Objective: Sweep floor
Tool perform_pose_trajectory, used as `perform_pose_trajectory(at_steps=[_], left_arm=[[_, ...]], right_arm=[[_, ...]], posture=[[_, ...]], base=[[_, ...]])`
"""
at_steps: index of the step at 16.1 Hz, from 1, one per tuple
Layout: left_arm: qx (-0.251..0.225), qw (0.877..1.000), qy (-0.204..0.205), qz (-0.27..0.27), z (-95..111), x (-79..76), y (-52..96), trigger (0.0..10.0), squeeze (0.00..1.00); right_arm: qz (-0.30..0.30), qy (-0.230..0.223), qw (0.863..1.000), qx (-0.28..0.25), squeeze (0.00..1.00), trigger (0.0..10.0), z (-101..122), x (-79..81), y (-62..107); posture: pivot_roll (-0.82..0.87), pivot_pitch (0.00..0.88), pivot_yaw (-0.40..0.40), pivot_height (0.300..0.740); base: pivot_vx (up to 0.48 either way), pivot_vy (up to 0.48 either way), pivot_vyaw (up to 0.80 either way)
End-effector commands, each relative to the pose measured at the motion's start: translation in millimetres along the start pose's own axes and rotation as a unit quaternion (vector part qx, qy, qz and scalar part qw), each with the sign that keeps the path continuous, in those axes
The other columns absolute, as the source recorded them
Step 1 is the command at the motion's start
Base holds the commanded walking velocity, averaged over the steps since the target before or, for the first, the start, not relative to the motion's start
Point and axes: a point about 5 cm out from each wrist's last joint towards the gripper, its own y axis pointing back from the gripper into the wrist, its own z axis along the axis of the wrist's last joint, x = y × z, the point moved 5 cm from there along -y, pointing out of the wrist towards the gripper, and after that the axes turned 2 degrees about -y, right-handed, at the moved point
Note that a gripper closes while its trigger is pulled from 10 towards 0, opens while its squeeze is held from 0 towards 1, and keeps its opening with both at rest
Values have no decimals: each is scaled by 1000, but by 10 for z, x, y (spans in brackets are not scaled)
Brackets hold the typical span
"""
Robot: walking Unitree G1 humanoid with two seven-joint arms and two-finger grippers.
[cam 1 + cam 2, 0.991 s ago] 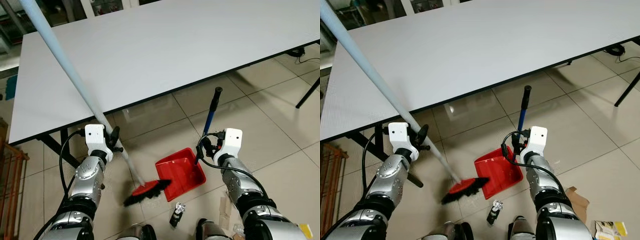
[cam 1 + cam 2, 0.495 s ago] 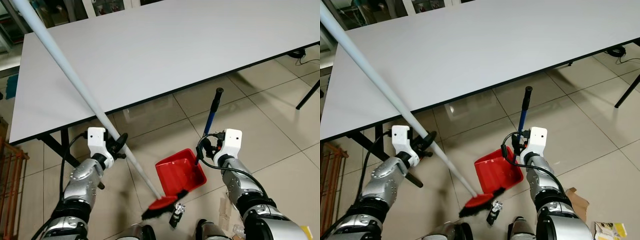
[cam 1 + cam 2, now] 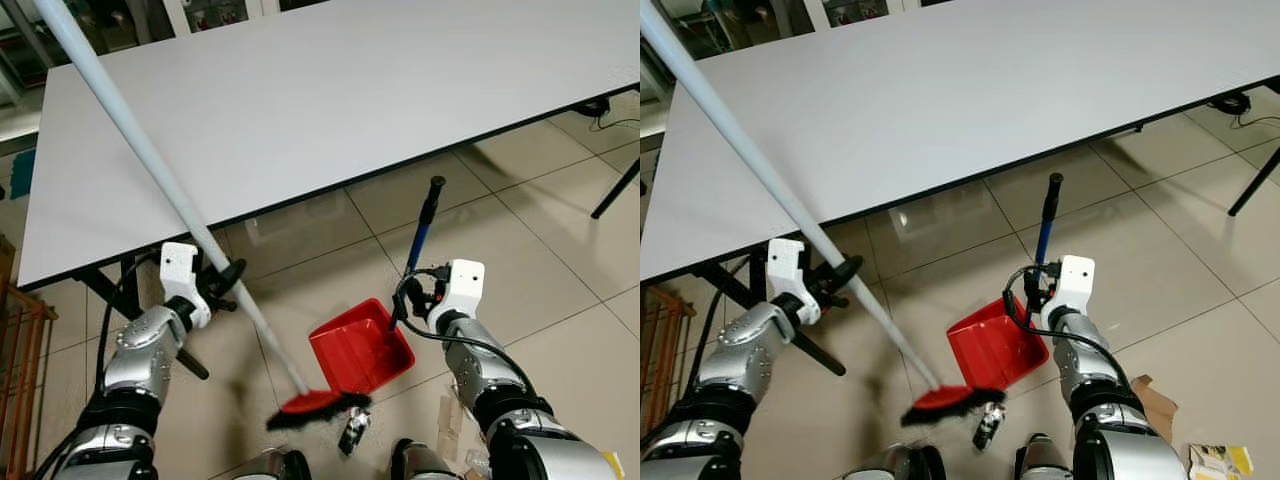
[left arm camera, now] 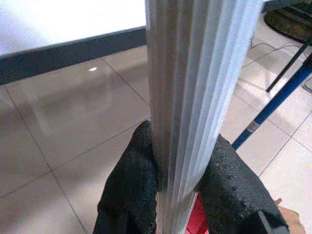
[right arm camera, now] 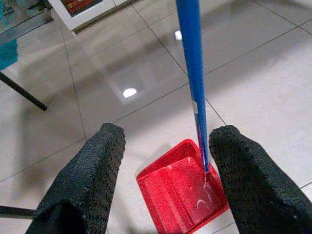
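Sweep unfinished: left gripper (image 4: 178, 195) fingers clamp the pale ribbed broom pole (image 3: 150, 165), red bristle head (image 3: 315, 405) at red plastic dustpan (image 3: 360, 348) lip, dark litter scrap (image 3: 352, 432) outside; right gripper (image 5: 163, 178) fingers wide around blue dustpan handle (image 5: 192, 73).

Left arm bent at the elbow and raised forward, its left gripper (image 3: 228, 280) clamped with both black fingers (image 4: 127, 190) pressed against a pole. Right arm bent, forearm reaching forward and low; the right gripper (image 5: 165, 161) held its two fingers (image 5: 90, 178) spread wide apart.
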Motion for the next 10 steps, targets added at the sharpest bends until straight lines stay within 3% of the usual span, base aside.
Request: perform_pose_trajectory(at_steps=[1,5,7,10], left_arm=[[-22,999,-14,-20,172,-36,-35,10000,0],[-14,999,-36,-23,158,-54,-41,10000,0],[5,994,-74,81,48,181,3,10000,0],[17,983,-82,164,-45,365,91,10000,0]], right_arm=[[6,-7,1000,-5,0,10000,34,57,-22],[5,-7,1000,-6,0,10000,42,64,-28],[6,-9,1000,-7,0,10000,40,78,-30],[7,-10,1000,-6,0,10000,29,89,-29]], posture=[[-189,93,131,740],[-187,89,133,740],[-185,86,137,740],[-186,86,138,740]], base=[[0,0,0],[0,0,0],[0,0,0],[0,0,0]])
